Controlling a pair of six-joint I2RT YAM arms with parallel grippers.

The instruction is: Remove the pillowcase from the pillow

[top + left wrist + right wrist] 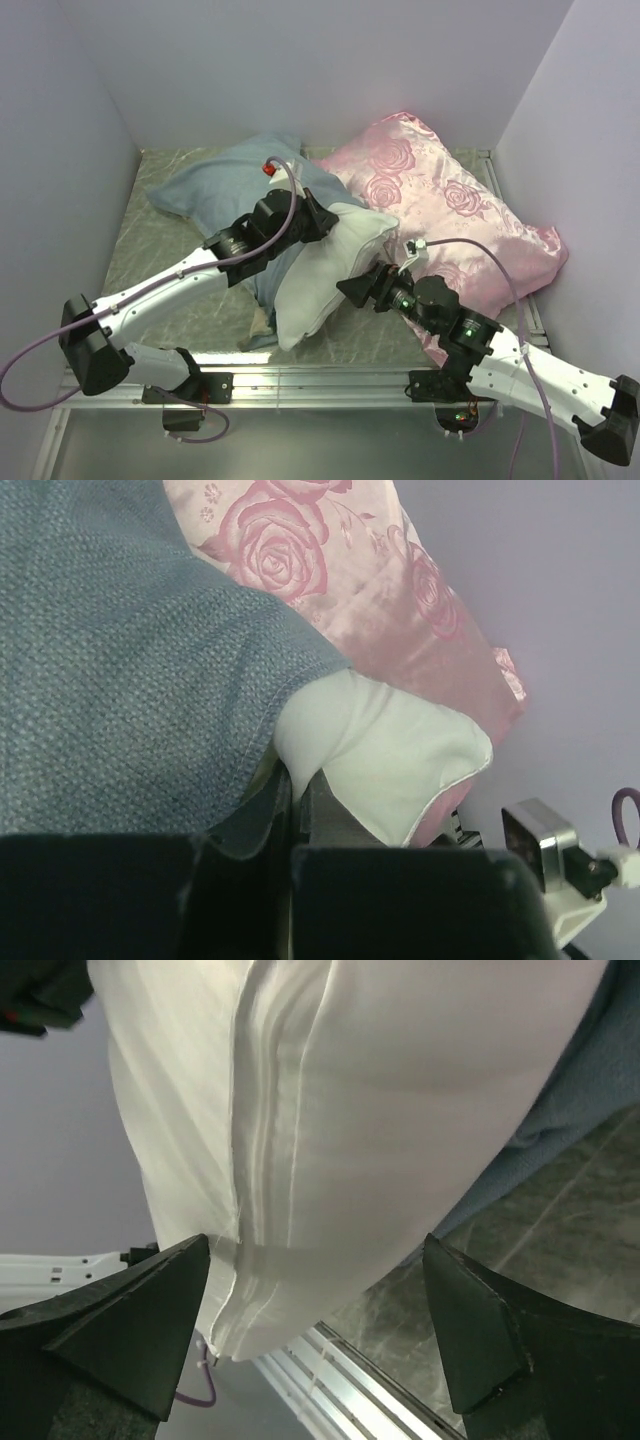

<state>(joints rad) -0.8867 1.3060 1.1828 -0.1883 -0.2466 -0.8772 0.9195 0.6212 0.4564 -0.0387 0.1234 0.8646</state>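
The grey-blue pillowcase [215, 185] lies bunched at the back left, inside showing, and fills the left of the left wrist view [120, 650]. The white pillow [325, 275] sticks out of it toward the near edge, its end raised off the table. My left gripper [318, 215] is at the case's opening, shut [295, 800]. White pillow fabric [380, 750] tapers into the slit between its fingers, and the case's hem lies against the left finger. My right gripper [360, 290] stands open beside the pillow's lower end [330, 1110], fingers wide [316, 1245], holding nothing.
A pink satin rose-patterned cushion [450, 200] fills the back right, against the pillow [400, 590]. Lilac walls close in the back and both sides. A metal rail [330, 375] runs along the near table edge, just under the pillow's hanging end [350, 1380].
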